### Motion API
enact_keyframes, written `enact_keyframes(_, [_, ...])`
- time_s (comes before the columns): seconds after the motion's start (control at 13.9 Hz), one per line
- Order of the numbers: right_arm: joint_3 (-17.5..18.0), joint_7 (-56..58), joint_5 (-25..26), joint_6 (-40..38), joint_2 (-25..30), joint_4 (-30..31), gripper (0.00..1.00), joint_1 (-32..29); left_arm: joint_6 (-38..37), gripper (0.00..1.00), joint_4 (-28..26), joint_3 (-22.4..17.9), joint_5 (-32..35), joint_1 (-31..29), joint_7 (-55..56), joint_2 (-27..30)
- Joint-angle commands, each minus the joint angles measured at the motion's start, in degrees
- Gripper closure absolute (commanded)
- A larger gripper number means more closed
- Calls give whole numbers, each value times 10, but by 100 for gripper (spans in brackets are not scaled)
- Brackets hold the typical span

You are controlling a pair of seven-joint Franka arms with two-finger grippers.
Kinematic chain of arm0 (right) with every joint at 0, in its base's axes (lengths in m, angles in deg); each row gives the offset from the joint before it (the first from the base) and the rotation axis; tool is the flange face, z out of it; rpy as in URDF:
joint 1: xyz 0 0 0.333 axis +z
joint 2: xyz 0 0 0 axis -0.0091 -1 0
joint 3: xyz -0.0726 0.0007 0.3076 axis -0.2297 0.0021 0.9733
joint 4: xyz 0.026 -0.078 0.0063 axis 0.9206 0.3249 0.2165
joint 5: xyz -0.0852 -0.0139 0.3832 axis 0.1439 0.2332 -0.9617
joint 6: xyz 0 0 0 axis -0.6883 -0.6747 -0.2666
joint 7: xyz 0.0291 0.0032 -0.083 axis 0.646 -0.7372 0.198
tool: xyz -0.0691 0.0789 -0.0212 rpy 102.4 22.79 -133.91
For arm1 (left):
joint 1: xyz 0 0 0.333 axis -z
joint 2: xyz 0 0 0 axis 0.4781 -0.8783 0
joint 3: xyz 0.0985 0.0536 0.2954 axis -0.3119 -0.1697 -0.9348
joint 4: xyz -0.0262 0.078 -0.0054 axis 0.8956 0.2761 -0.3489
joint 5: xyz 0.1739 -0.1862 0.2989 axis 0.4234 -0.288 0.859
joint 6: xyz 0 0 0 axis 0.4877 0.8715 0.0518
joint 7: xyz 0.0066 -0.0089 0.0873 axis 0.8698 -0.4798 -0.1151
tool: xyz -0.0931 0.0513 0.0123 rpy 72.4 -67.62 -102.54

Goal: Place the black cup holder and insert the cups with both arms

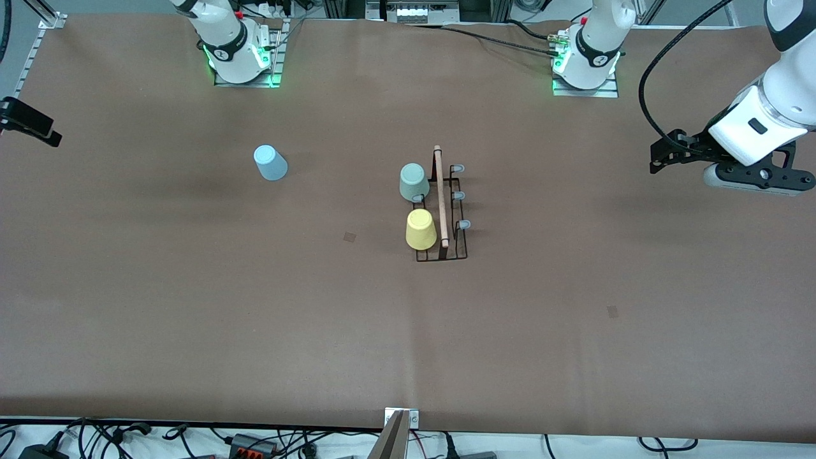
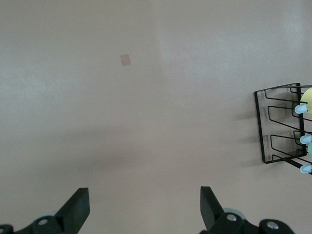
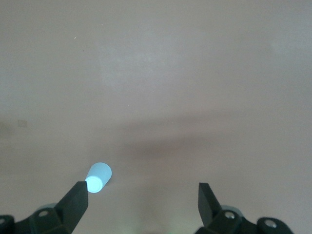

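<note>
Black wire cup holder [image 1: 441, 210] mid-table carries my grey-green cup [image 1: 414, 182] and yellow cup [image 1: 421, 229]; light blue plastic cup [image 1: 270, 162] stands apart. My left gripper [image 2: 144, 207] and right gripper [image 3: 143, 204] hang over bare table, jaws wide, empty.

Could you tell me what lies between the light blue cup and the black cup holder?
Only bare table between light blue cup and black cup holder, front view.

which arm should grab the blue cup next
Right. The blue cup stands alone toward the right arm's end, off to the side of its open tool. The left tool hangs open past the rack.
</note>
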Motion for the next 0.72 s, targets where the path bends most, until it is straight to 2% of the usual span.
enact_keyframes(0.0, [-6, 7, -7, -7, 6, 2, 0, 11, -14, 0, 19, 3, 14, 1, 3, -7])
enact_keyframes(0.65, [-7, 9, -9, 0, 5, 6, 0, 11, -22, 0, 33, 3, 14, 0, 4, -6])
